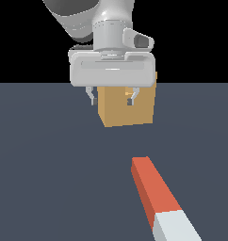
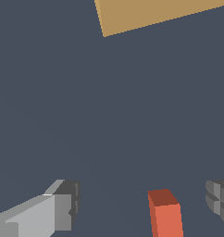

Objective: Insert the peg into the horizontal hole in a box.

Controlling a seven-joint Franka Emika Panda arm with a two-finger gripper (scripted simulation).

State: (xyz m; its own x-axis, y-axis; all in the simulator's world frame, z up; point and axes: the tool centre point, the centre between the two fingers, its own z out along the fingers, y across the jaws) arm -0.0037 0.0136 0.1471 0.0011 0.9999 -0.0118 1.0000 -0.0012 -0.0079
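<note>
The robot's grey two-fingered gripper point(image 1: 111, 98) hangs above the dark slate floor point(image 1: 45, 160) with its fingers spread wide and nothing between them; it is released, gripping no object, and in the exterior view it sits in front of the upper part of the plain tan cardboard-brown cube, the box point(image 1: 127, 110), which stands further back on the floor; the long square-section bar, orange-red along most of its length with a pale grey-white end, the peg point(image 1: 156, 190), lies flat on the floor well apart from the box and nearer the exterior camera; its long axis runs from the pale end at the near lower right of the exterior view to the orange-red end, which points up and slightly toward the exterior view's left, roughly toward the box but not squarely at it; in the wrist view the orange-red end of the peg point(image 2: 164, 213) shows between the two spread fingers point(image 2: 63, 206), nearer one than the other, with a corner of the box point(image 2: 146, 14) far beyond it; the open stance over that end reads as preparation for a grasp, not yet made; part of the hole can be made out as a lighter patch on the face of the box towards the exterior camera, so the peg must meet that face; in my judgement the peg will need lifting and its axis lining up with the hole before any push.
</note>
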